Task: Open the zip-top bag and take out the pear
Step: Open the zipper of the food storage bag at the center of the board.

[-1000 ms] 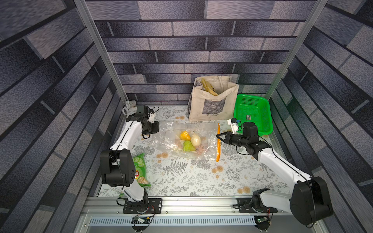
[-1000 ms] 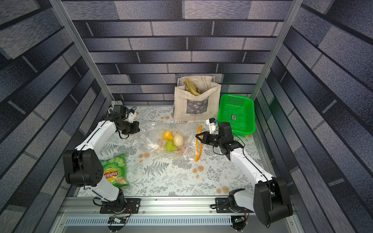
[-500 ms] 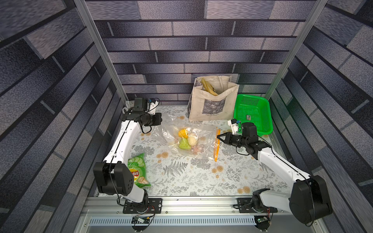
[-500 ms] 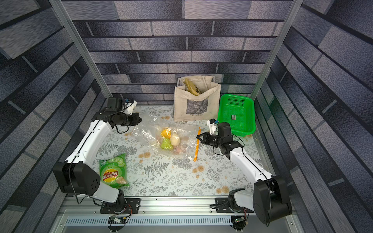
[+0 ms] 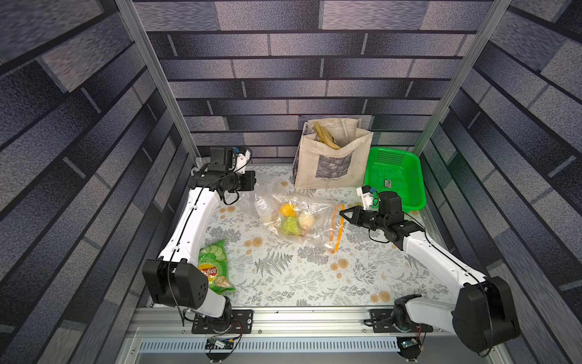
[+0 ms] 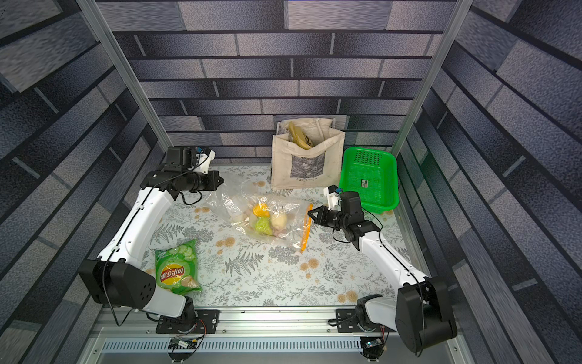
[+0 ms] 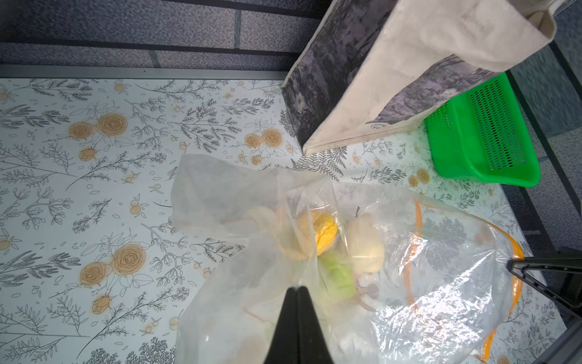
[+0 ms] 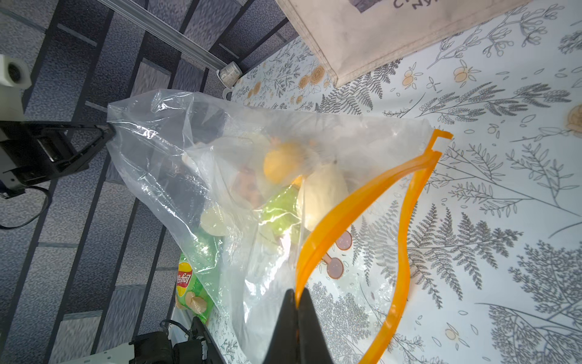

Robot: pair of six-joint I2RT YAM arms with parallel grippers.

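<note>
Left arm has swung up and back toward the upper left since a second ago, taking the closed end of the zip-top bag (image 5: 318, 234) with it. The fruit inside has stayed in about the same place, and the right arm has barely shifted.

- Nearest, lower left in both top views: green crisp packet (image 5: 214, 268) lying flat on the counter (image 5: 283, 277), well apart from the bag.
- Centre: the bag is strung between the two arms, with its middle sagging.
- Left fingers (image 7: 288, 315) are pressed together, pinching a fold of clear film at the closed end.
- Right fingers (image 8: 285, 321) are pressed together too, pinching one half of the orange zip strip (image 8: 346, 205).
- The two halves of the strip bow apart, so the mouth gapes.
- Pear (image 7: 365, 249) — pale, with a stem — is inside the bag, touching an orange fruit (image 7: 326, 233) and a green item (image 7: 340, 277).
- Far, upper centre: beige tote (image 5: 330, 164) standing upright against the back wall.
- Just to its right: green basket (image 5: 396, 179).
</note>
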